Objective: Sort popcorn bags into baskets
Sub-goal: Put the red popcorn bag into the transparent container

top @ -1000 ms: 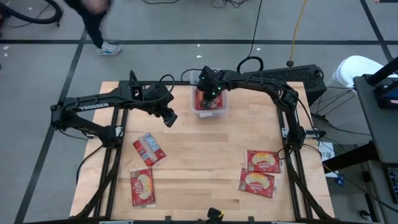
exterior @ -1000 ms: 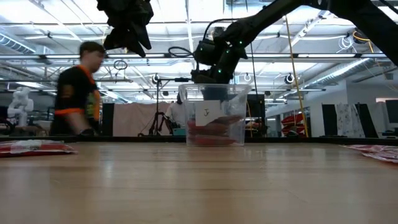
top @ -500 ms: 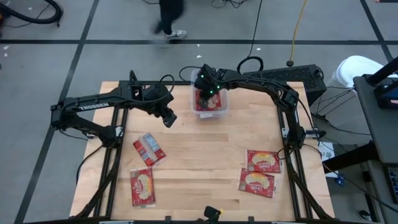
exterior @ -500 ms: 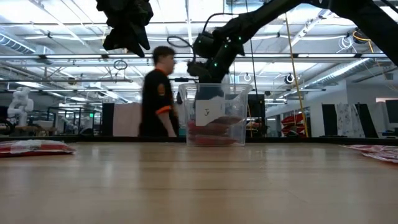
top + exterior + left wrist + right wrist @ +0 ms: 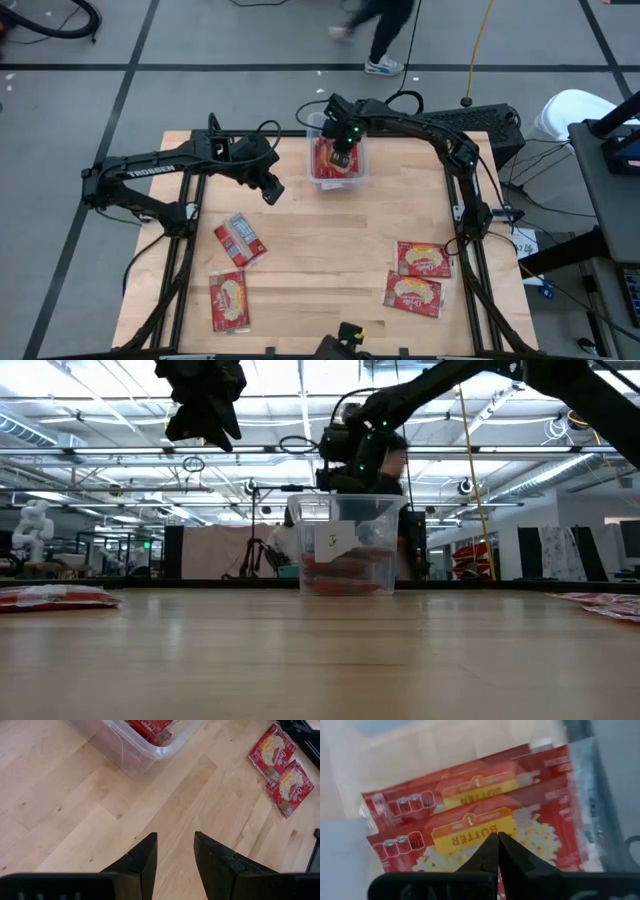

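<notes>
The clear plastic tub stands near the table's far edge and holds several red popcorn packets lying flat, one on another. My right gripper hangs shut just above the tub's opening, over the packets and apart from them. My left gripper is open and hovers over bare wood left of the tub. Two packets lie flat on the table's left near part. Two more lie flat on its right near part.
A paper label sticks to the tub's near wall. The left wrist view shows the tub's corner and the two right-hand packets. Bare wood spans the table's middle. A person walks on the floor beyond the far edge.
My right gripper has risen a little over the tub and shifted slightly toward the table's far edge, then right. The person behind the table has walked from left to right. The packets on the table and my left arm have stayed put.
</notes>
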### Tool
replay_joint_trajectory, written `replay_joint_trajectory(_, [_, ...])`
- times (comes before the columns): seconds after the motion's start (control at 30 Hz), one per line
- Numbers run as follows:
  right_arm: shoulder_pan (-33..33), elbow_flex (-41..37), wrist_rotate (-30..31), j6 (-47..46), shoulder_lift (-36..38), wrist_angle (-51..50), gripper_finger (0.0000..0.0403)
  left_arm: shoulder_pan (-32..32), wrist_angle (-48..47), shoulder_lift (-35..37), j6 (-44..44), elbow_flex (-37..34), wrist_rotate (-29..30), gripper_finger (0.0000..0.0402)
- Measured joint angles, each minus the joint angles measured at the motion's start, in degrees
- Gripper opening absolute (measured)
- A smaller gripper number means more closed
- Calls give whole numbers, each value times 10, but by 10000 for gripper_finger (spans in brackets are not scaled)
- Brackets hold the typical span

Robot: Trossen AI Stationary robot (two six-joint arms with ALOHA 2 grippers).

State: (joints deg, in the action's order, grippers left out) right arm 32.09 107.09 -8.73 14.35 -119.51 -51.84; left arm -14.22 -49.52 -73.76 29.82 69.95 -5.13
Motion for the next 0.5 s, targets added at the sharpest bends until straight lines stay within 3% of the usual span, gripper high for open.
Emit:
replay_joint_trajectory(0.3, [-7,0,-10,60,-33,-10,0,0,0,0,3,0,0,131])
replay_joint_trajectory(0.5, [-22,0,-28,44,-39,41,0,0,0,0,4,0,0,131])
